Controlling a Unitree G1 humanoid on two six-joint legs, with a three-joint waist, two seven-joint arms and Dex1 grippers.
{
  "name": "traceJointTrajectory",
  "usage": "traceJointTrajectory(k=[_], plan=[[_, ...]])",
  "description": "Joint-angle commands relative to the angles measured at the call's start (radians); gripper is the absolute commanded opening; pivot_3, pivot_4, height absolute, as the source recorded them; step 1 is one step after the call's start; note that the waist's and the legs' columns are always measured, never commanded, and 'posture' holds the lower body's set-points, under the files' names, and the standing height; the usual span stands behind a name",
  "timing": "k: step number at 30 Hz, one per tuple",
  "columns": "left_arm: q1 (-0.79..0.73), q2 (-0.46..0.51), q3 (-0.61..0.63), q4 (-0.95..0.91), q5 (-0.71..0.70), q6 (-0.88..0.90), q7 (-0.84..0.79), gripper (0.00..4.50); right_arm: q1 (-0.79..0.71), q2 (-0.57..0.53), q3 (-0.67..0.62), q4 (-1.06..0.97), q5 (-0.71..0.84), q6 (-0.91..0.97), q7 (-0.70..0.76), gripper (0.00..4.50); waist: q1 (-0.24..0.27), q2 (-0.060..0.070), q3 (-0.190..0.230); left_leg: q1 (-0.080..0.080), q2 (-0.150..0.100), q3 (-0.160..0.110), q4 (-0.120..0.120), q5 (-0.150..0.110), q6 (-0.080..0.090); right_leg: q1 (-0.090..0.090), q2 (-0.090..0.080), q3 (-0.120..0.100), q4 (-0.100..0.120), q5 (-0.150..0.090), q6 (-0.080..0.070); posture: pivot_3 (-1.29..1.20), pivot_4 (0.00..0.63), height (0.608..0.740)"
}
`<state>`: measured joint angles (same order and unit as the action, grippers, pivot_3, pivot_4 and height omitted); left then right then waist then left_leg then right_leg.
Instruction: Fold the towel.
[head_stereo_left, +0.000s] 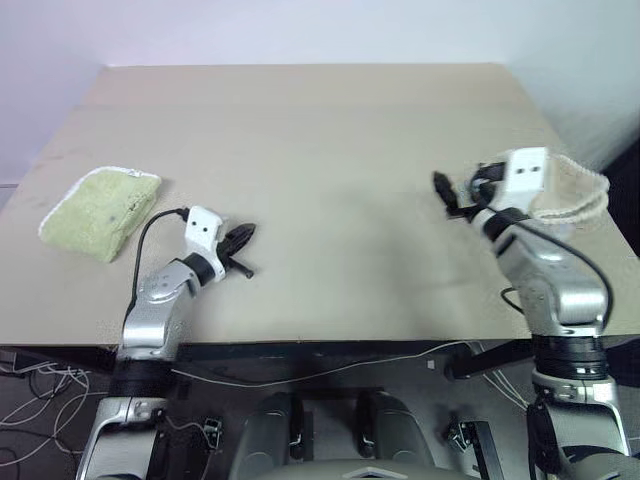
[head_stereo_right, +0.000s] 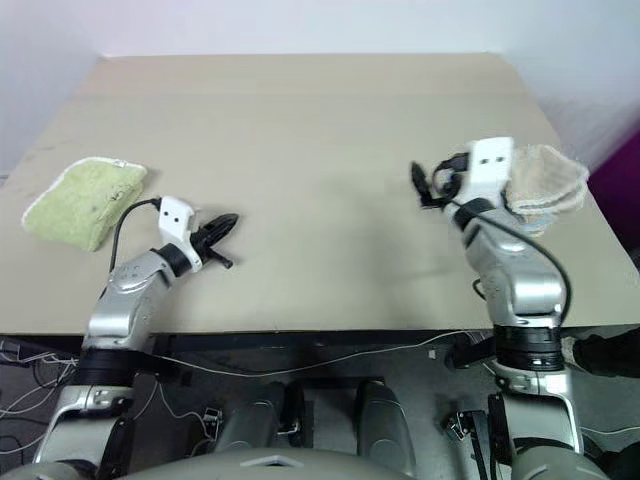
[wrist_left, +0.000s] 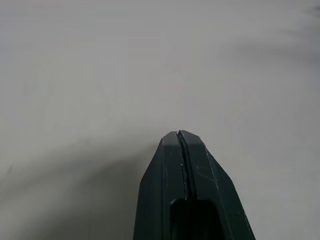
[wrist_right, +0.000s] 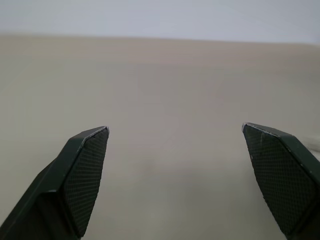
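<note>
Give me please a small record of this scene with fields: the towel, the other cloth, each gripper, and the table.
towel: beige towel, bunched at the table's right edge, behind the right arm, not held
other cloth: light green towel, folded, near the table's left edge
left gripper: shut, empty, over the table near its front edge
right gripper: open, empty, above the table, beside the beige towel
table: beige top, bare in the middle

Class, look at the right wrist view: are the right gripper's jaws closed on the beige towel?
No. The right gripper has its jaws wide apart with only bare table between them.
</note>
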<state>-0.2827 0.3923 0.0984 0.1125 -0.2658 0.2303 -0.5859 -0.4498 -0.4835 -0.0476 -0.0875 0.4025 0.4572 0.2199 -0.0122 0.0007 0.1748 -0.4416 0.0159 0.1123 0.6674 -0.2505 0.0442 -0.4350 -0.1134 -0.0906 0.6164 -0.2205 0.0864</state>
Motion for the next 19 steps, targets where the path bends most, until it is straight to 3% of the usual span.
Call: traceJointTrajectory(k=[1, 9, 19], plan=[[0.039, 0.027, 0.042, -0.085, -0.017, 0.019, 0.014, 0.0, -0.014, 0.03, 0.119, -0.048, -0.092, -0.091, 0.085, 4.49, 0.0, 0.0, 0.0, 0.0, 0.0, 0.0, 0.0, 0.0, 0.0, 0.0, 0.0, 0.0, 0.0, 0.0, 0.0, 0.0, 0.15, 0.74], [0.135, 0.042, 0.09, -0.21, -0.041, 0.059, 0.05, 0.0, -0.021, 0.135, 0.286, -0.007, -0.192, -0.19, 0.227, 4.49, 0.001, 0.0, 0.0, 0.0, 0.0, -0.001, 0.0, 0.002, -0.004, 0.001, 0.0, -0.001, 0.0, 0.0, 0.0, 0.0, 0.15, 0.74], [0.243, 0.088, 0.137, -0.283, -0.053, 0.079, 0.049, 0.0, 0.028, 0.194, 0.356, 0.083, -0.259, -0.26, 0.344, 4.49, 0.0, -0.001, -0.001, 0.0, 0.0, -0.001, 0.0, 0.002, -0.005, 0.0, 0.0, -0.001, 0.0, 0.0, 0.0, 0.0, 0.15, 0.74]])
